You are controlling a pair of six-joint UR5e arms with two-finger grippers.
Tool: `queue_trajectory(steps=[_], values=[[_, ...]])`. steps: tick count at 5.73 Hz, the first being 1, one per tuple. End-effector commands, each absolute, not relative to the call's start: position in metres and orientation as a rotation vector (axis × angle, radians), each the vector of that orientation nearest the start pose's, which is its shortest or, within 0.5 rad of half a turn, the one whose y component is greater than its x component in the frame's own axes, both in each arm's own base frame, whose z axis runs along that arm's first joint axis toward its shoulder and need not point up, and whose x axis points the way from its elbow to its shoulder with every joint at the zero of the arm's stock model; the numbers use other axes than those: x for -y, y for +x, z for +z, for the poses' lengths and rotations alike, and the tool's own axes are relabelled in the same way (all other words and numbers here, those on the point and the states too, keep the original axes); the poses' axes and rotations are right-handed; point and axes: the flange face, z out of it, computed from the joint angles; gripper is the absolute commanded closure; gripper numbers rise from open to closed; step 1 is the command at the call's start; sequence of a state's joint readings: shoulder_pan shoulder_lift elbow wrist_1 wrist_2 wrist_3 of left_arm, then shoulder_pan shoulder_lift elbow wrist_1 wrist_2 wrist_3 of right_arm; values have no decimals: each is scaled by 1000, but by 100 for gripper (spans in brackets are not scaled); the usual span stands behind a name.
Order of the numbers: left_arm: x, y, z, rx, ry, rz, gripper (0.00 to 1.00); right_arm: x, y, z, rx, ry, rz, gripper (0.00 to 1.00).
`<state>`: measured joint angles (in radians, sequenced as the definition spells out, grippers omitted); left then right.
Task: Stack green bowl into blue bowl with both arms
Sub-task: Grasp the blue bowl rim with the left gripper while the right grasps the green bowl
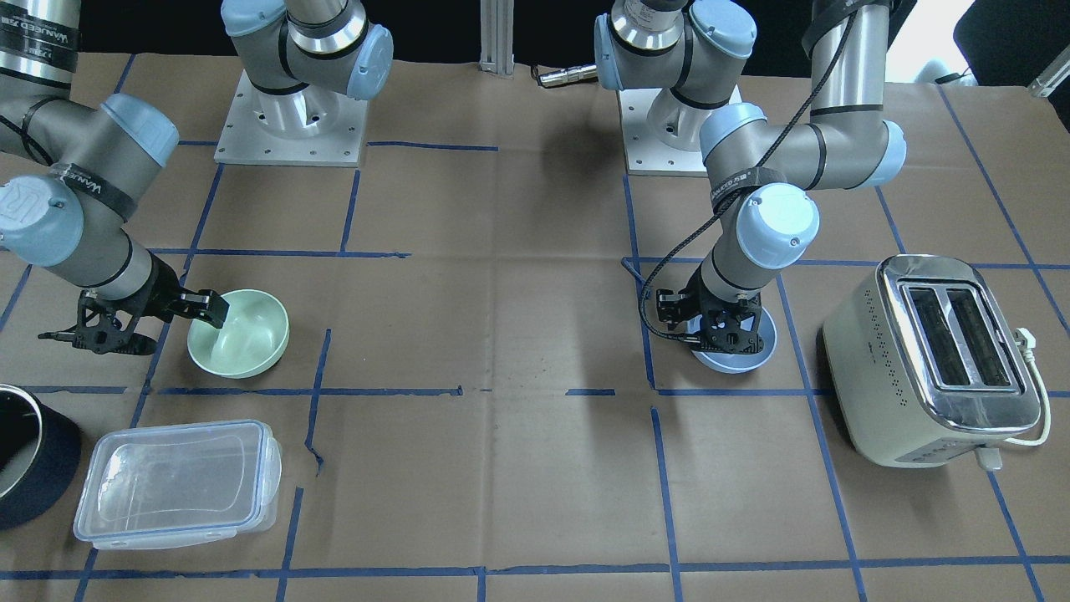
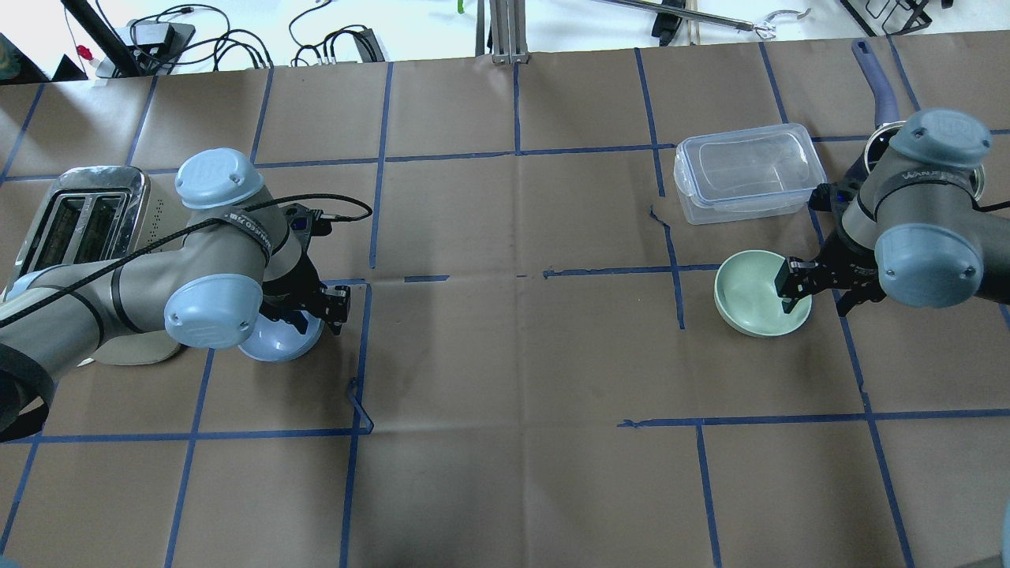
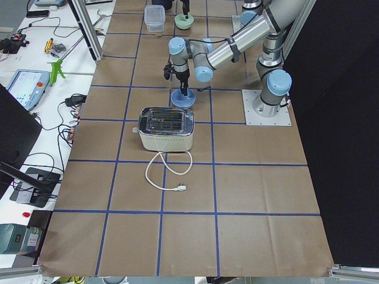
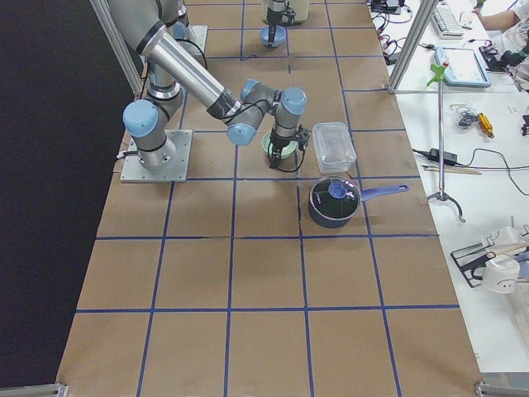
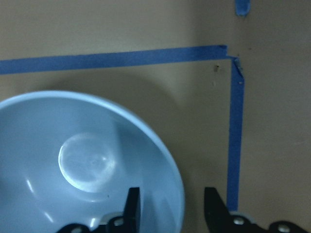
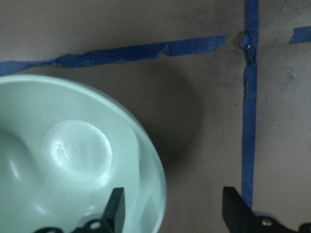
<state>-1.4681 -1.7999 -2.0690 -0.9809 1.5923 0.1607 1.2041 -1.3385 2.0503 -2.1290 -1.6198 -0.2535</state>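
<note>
The pale mint-green bowl [image 2: 753, 304] sits upright on the table on my right side; it also shows in the front view [image 1: 247, 334]. My right gripper [image 6: 175, 208] is open and straddles its rim, one finger [image 6: 116, 211] inside the green bowl [image 6: 73, 160] and one outside. The pale blue bowl [image 2: 276, 345] sits upright on my left side, partly hidden under my left wrist. My left gripper [image 5: 172, 208] is open and straddles the rim of the blue bowl [image 5: 73, 170], one finger [image 5: 132, 206] inside and one outside. Both bowls rest on the table, far apart.
A cream and chrome toaster [image 2: 87, 221] stands just beyond the blue bowl on the left. A clear lidded container [image 2: 746, 173] lies next to the green bowl. A dark pot [image 4: 333, 201] with a blue handle stands at the right end. Blue tape lines cross the brown table.
</note>
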Motion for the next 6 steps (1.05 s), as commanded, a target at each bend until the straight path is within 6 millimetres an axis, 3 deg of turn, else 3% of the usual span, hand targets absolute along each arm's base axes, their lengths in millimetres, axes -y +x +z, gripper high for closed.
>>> queue_trajectory(steps=[1, 2, 4, 5, 6], values=[[491, -83, 213, -3128, 98, 176, 100, 494, -52, 210, -3130, 170, 239, 89], [509, -95, 233, -3122, 71, 92, 100, 496, -53, 214, -3133, 168, 225, 93], [534, -194, 280, -3123, 69, -71, 100, 523, -51, 267, -3158, 139, 166, 94], [536, -250, 281, -3137, 146, -112, 100, 537, -38, 317, -3172, 98, 163, 94], [522, -309, 274, -3118, 273, -117, 100, 544, -36, 366, -3168, 90, 178, 94]])
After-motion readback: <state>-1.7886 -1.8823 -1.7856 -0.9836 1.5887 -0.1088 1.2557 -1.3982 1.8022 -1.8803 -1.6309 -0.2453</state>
